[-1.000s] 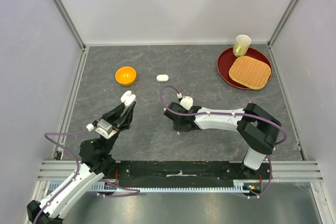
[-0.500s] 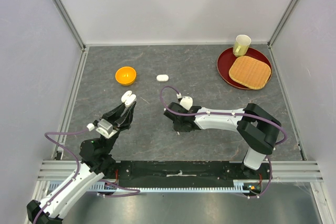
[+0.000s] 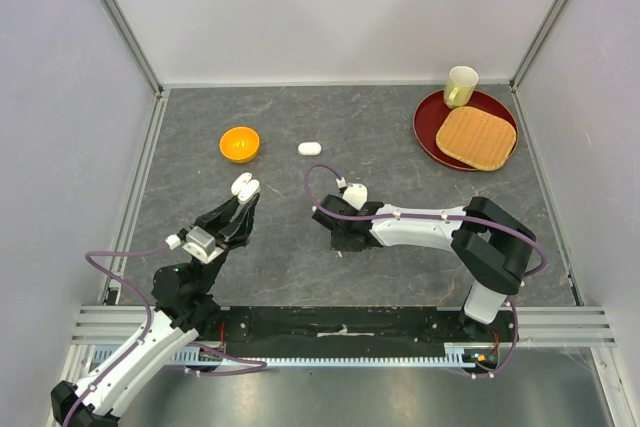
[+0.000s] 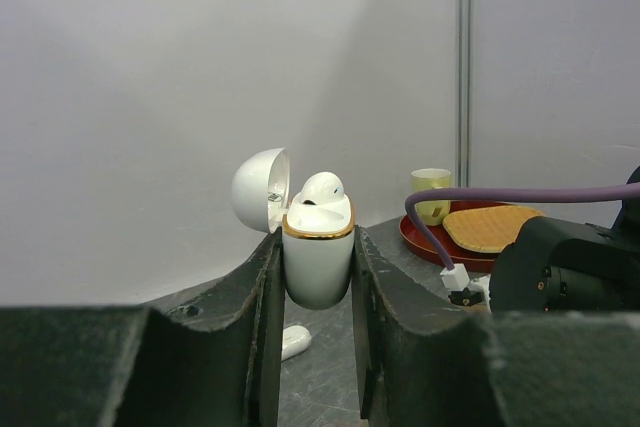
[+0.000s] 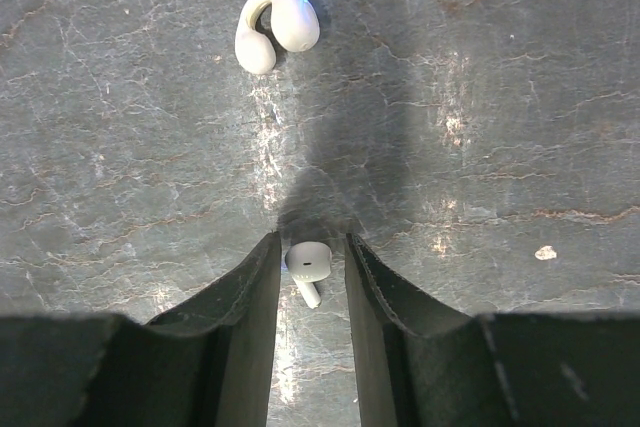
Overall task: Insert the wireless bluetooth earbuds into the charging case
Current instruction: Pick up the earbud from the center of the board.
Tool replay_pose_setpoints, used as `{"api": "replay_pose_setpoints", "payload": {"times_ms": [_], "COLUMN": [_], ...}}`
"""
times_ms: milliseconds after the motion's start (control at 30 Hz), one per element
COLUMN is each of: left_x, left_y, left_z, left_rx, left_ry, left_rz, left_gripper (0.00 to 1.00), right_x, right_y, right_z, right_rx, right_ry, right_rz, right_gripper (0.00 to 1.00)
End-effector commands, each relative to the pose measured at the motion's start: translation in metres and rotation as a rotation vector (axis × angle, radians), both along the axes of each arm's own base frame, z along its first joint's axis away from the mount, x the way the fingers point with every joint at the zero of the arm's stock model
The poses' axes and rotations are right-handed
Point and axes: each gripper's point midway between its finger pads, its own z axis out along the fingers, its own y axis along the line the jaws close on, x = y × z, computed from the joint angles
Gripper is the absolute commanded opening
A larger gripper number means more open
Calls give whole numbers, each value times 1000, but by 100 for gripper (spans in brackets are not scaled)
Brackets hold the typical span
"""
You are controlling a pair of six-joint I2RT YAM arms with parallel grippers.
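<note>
While the left fingers [image 4: 262,312] are gripping the charging case [image 4: 318,265] by its sides and holding it upright off the desk [image 3: 290,117], its lid [image 4: 260,190] is hanging open to the left. A seated earbud [image 4: 322,189] is poking its rounded top above the gold rim. Whether a second socket is standing free I cannot tell from this angle. From above, the case is showing as a white shape at the tip of the left arm, near the orange bowl [image 3: 240,143]. A closed white case [image 3: 309,148] is lying further back.

Moving right, the right fingers [image 5: 245,317] are pointing straight down and standing narrowly apart, one on each side of a loose earbud [image 5: 308,261] lying on the desk. A dark sliver is showing between it and the right-hand finger, so I am reading them as not yet clamped. A curved earbud [image 5: 275,25] is lying further off.

Step in hand, as I am judging it: the pick-up of the loose earbud, with the case waiting open.

The next move is calling for:
- closing gently on the bulb so it is not squirting out sideways
- lifting and carrying it left to the held case
- turning the stem downward to line up with a socket
</note>
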Motion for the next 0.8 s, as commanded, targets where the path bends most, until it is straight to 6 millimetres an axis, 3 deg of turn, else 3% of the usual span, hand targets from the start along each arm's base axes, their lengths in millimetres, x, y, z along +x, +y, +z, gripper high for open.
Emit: {"api": "replay_pose_setpoints", "payload": {"times_ms": [0, 533, 633, 767], "left_x": [6, 6, 6, 6], "left_y": [3, 4, 4, 4], "left_z": [-18, -17, -17, -17], "left_rx": [33, 26, 25, 27], "left_ry": [11, 8, 9, 9], "left_rz": [41, 44, 43, 46], "left_gripper": [2, 2, 2, 2], "right_x": [-11, -14, -15, -18], "right_y": [-9, -3, -2, -2], "right_z": [-9, -10, -9, -9], "right_rx": [-46, -28, -22, -18], "right_ry": [49, 54, 58, 65], "right_rz": [20, 27, 21, 18], "right_gripper": [39, 34, 43, 44]}}
